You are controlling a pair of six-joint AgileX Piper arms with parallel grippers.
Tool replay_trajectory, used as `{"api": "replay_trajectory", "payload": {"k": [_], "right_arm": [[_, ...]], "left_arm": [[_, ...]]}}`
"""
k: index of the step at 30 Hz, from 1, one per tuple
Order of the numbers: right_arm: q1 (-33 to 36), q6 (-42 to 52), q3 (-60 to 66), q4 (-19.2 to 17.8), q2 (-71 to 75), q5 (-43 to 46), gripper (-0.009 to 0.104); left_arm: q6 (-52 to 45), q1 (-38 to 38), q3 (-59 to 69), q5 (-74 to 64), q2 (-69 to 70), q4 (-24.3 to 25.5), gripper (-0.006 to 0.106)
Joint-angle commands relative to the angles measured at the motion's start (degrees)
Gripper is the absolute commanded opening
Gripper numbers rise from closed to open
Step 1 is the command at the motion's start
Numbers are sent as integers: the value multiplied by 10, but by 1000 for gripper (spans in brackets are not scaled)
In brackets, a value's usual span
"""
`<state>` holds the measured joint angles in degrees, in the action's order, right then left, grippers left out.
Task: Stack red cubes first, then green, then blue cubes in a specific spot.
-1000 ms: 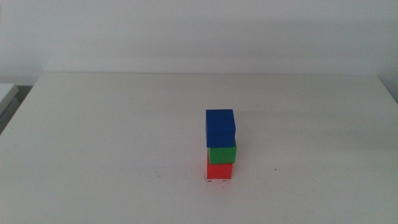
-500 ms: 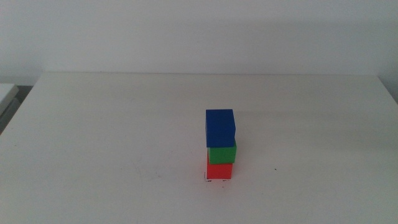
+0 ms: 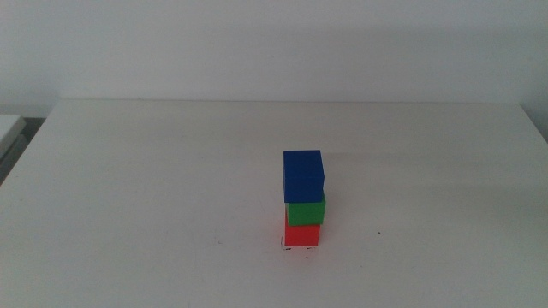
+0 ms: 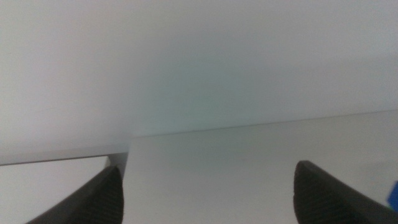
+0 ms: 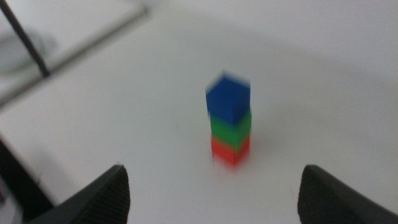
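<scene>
A stack of three cubes stands near the middle of the white table (image 3: pixel 128 171). The red cube (image 3: pixel 302 233) is at the bottom, the green cube (image 3: pixel 306 210) on it, the blue cube (image 3: pixel 303 175) on top. Thin black corner marks (image 3: pixel 298 248) show at the red cube's base. The stack also shows in the right wrist view, blue (image 5: pixel 228 98), green (image 5: pixel 231 129), red (image 5: pixel 229 150). My right gripper (image 5: pixel 211 193) is open and empty, well back from the stack. My left gripper (image 4: pixel 208 193) is open and empty, away from the stack. Neither arm shows in the middle view.
A tiny black dot (image 3: pixel 378 233) lies right of the stack. The table's far edge meets a white wall (image 3: pixel 274 51). A sliver of blue (image 4: pixel 394 196) shows at the left wrist picture's edge. A dark rod (image 5: pixel 25 38) crosses the right wrist view.
</scene>
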<state>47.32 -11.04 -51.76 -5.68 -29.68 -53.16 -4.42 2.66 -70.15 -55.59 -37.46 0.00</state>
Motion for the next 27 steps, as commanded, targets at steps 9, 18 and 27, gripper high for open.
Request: {"api": "replay_trajectory", "payload": {"k": [9, 18, 27], "right_arm": [[-113, 6, 327, 40, 95, 338, 88], [-351, 6, 432, 27, 181, 382, 88], [-434, 6, 508, -17, 287, 377, 88]], "left_arm": [[1, -4, 377, 316, 223, -29, 94], [1, -4, 596, 322, 375, -35, 94], [1, -4, 702, 438, 375, -46, 94]]}}
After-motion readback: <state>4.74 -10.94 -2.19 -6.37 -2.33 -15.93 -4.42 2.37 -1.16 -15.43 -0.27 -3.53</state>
